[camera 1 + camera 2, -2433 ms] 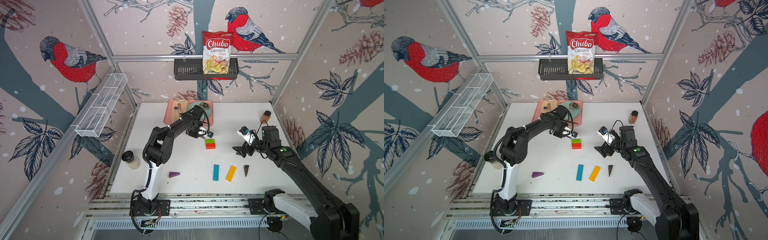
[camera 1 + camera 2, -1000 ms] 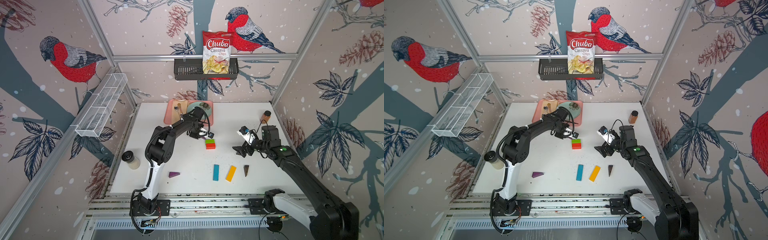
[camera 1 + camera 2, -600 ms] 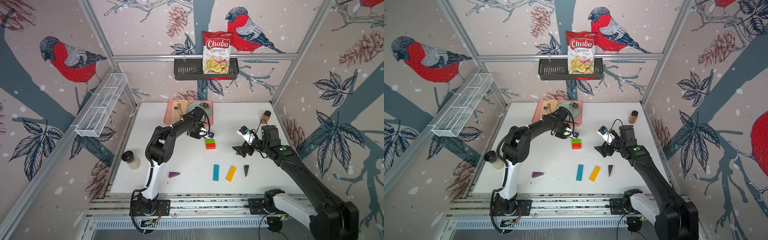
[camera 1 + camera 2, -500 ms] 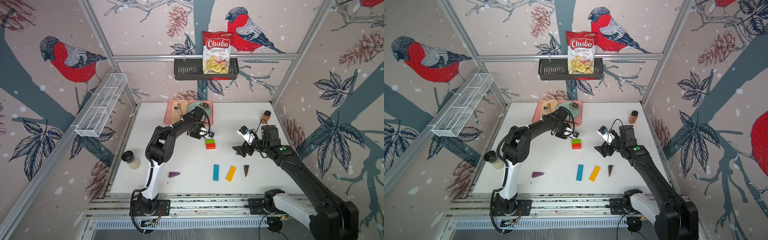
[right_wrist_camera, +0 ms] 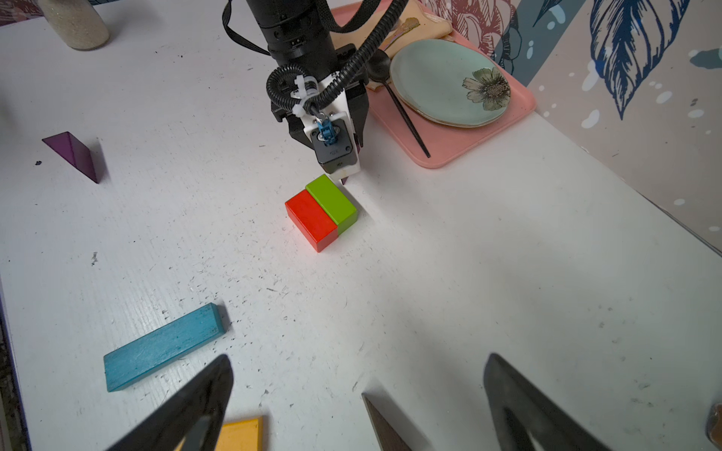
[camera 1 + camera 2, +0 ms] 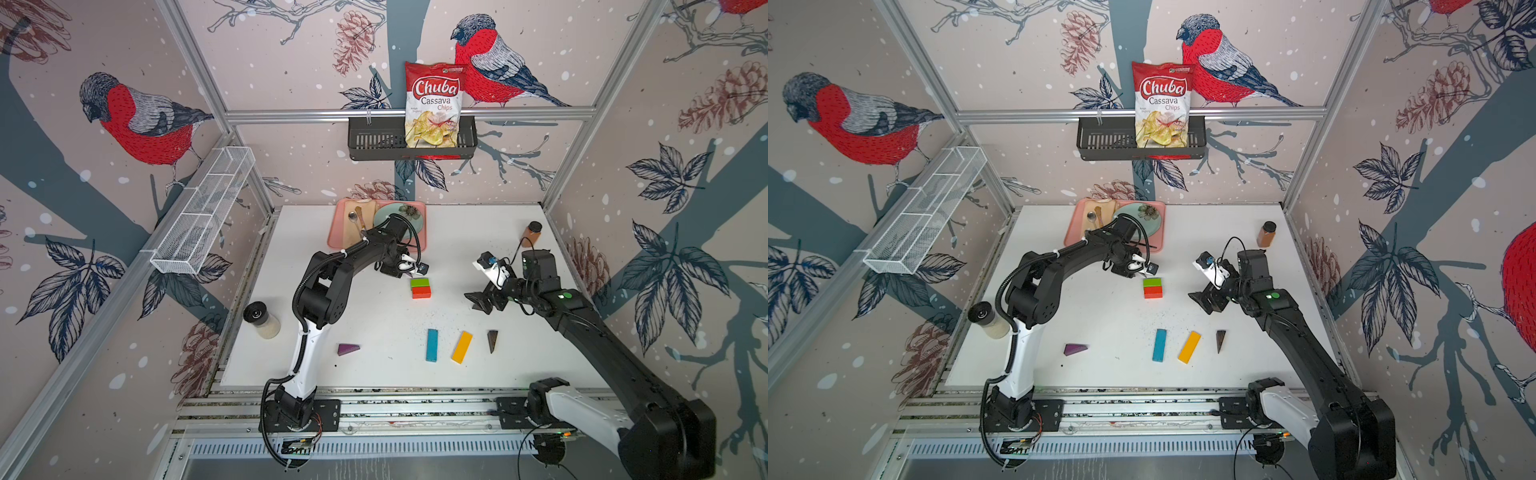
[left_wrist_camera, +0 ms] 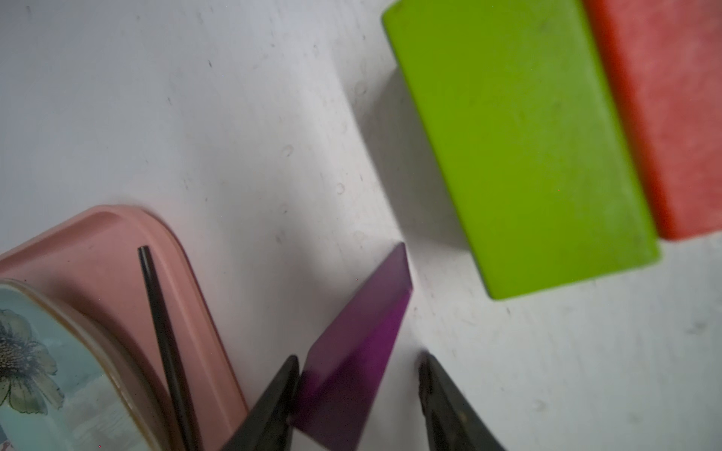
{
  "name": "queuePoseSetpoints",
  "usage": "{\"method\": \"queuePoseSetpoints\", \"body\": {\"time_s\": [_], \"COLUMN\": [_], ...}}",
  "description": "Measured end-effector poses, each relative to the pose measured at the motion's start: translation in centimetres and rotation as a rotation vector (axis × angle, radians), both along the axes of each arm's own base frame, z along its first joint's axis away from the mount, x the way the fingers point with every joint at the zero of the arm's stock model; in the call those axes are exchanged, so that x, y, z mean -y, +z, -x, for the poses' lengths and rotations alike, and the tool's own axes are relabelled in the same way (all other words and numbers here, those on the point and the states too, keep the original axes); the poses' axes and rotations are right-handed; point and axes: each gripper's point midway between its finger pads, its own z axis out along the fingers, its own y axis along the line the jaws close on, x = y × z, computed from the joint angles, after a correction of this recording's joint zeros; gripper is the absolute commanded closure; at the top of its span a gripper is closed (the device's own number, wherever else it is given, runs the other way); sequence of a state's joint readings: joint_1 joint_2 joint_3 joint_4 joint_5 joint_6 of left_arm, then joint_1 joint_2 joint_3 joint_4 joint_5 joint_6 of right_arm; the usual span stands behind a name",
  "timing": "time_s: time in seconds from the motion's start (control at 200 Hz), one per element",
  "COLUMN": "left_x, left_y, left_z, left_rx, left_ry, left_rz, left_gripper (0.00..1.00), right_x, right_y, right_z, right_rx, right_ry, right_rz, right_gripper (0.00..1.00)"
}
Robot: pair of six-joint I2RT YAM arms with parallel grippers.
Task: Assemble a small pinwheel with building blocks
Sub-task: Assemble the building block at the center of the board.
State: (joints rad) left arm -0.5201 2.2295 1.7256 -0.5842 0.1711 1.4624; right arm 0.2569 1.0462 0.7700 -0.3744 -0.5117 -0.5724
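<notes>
The green brick (image 6: 419,283) and red brick (image 6: 421,292) lie side by side as a square at mid-table. My left gripper (image 7: 358,361) is open just behind them. A purple wedge (image 7: 359,324) lies between its fingers, against one finger and apart from the other, its tip near the green brick's (image 7: 519,148) corner. A second purple wedge (image 6: 348,348), the blue bar (image 6: 432,345), the yellow bar (image 6: 462,347) and a brown wedge (image 6: 492,340) lie loose near the front. My right gripper (image 6: 482,302) hangs wide open and empty above the brown wedge (image 5: 385,425).
A pink tray (image 6: 336,237) with a green plate (image 6: 386,216) and cutlery sits at the back, close behind my left wrist. A spice jar (image 6: 531,233) stands at the back right. A shaker jar (image 6: 262,320) stands on the table near its left edge.
My left gripper's jaws have parted around the purple wedge, which stays on the table. Neither arm has visibly shifted.
</notes>
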Motion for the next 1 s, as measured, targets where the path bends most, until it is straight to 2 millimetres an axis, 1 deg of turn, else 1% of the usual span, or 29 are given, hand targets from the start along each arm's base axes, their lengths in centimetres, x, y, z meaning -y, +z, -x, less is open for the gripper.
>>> {"method": "queuePoseSetpoints", "body": {"time_s": [0.38, 0.58, 0.675, 0.825, 0.86, 0.926, 0.966, 0.986, 1.001], "left_x": [0.6, 0.9, 0.8, 0.1, -0.1, -0.7, -1.0, -1.2, -1.3], "left_y": [0.0, 0.3, 0.8, 2.8, 3.3, 4.6, 5.3, 5.7, 5.9], "left_z": [-0.7, -1.0, -0.7, 0.6, 0.8, 0.9, 0.6, 0.2, 0.0], "left_rx": [0.012, 0.016, 0.006, -0.01, -0.018, -0.022, -0.024, -0.021, -0.019], "left_ry": [0.016, 0.041, 0.056, 0.094, 0.118, 0.17, 0.215, 0.24, 0.259], "left_rz": [0.029, 0.048, 0.057, 0.083, 0.098, 0.136, 0.166, 0.182, 0.194], "left_gripper": [0.44, 0.41, 0.39, 0.39, 0.4, 0.45, 0.51, 0.56, 0.58], "right_x": [-0.1, -0.1, -0.1, -0.2, -0.2, -0.2, -0.2, -0.2, -0.2], "right_y": [0.0, -0.2, -0.3, -0.4, -0.4, -0.4, -0.4, -0.4, -0.4], "right_z": [-0.2, -0.3, -0.4, -0.5, -0.6, -0.8, -0.8, -0.9, -0.9], "right_rx": [-0.003, -0.012, -0.016, -0.016, -0.014, -0.01, -0.01, -0.01, -0.01], "right_ry": [0.0, 0.001, 0.001, 0.002, 0.002, 0.0, -0.002, -0.003, -0.003], "right_rz": [0.001, 0.003, 0.004, 0.002, 0.001, -0.001, -0.002, -0.002, -0.002], "right_gripper": [0.0, 0.01, 0.01, 0.01, 0.01, 0.01, 0.0, 0.0, 0.01]}}
